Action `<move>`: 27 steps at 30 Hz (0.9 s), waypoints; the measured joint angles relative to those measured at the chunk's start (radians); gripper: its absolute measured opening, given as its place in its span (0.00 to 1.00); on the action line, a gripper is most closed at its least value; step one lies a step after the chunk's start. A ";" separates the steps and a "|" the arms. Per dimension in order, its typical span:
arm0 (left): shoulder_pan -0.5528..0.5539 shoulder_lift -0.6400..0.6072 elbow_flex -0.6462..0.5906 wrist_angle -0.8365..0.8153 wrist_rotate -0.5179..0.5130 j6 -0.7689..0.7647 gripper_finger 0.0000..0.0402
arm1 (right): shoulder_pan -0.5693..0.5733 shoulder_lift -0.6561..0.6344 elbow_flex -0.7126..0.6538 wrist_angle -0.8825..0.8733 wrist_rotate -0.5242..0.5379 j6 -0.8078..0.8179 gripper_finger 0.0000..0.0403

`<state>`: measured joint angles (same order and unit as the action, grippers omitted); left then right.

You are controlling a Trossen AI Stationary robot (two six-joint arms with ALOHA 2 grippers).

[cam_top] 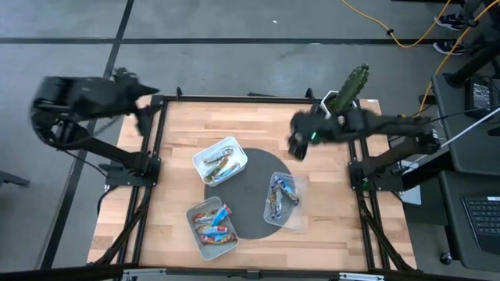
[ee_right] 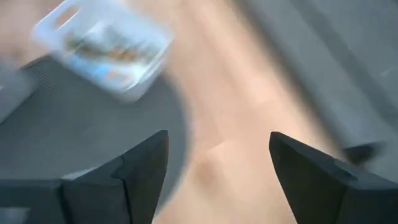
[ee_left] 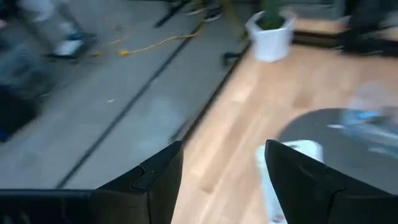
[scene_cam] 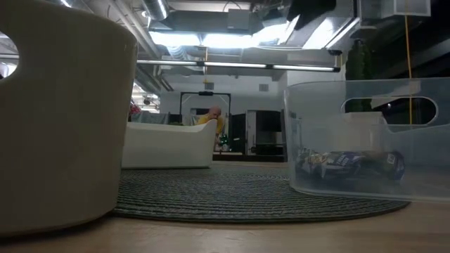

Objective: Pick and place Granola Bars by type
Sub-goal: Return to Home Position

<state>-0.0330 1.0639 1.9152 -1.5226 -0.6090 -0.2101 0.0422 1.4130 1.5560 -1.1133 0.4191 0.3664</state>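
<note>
Granola bars lie in three tubs around a round dark mat [cam_top: 254,183]. The near tub [cam_top: 212,226] holds blue and red-brown bars mixed. The white tub [cam_top: 220,160] holds a few silvery, brownish and blue bars. The clear tub [cam_top: 283,199] holds blue bars [scene_cam: 351,163], also blurred in the left wrist view [ee_right: 102,46]. My left gripper [cam_top: 144,113] [ee_left: 221,155] hovers open over the table's far left corner, holding nothing. My right gripper [cam_top: 297,147] [ee_right: 217,146] is open and empty above the mat's far right edge, beyond the clear tub.
A potted plant [cam_top: 348,90] in a white pot [ee_left: 270,31] stands at the table's far right corner, beside the right arm. A black frame rail [cam_top: 234,97] runs around the table top. Bare wood lies between the tubs and the far edge.
</note>
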 joint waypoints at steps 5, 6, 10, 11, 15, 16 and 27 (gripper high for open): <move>0.000 -0.122 0.000 0.006 0.330 0.012 0.55 | -0.174 -0.100 0.068 0.028 0.082 -0.231 0.69; 0.000 -0.142 0.000 0.013 0.389 0.013 0.55 | -0.214 -0.127 0.070 0.039 0.085 -0.274 0.69; 0.002 -0.213 -0.036 0.097 0.334 0.004 0.55 | -0.357 -0.245 0.054 0.124 0.087 -0.438 0.69; 0.002 -0.229 -0.055 0.107 0.296 -0.021 0.55 | -0.389 -0.276 0.038 0.151 0.082 -0.478 0.69; 0.002 -0.289 -0.164 0.099 0.217 -0.089 0.55 | -0.474 -0.382 -0.033 0.209 0.063 -0.554 0.69; 0.002 -0.308 -0.205 0.109 0.186 -0.098 0.55 | -0.490 -0.407 -0.056 0.216 0.049 -0.552 0.69; 0.002 -0.448 -0.608 0.129 -0.040 -0.333 0.55 | -0.544 -0.592 -0.308 0.234 -0.032 -0.527 0.69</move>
<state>-0.0311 0.6161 1.3075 -1.3940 -0.6494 -0.5431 -0.5014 0.8207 1.2479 -0.8791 0.3874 -0.1604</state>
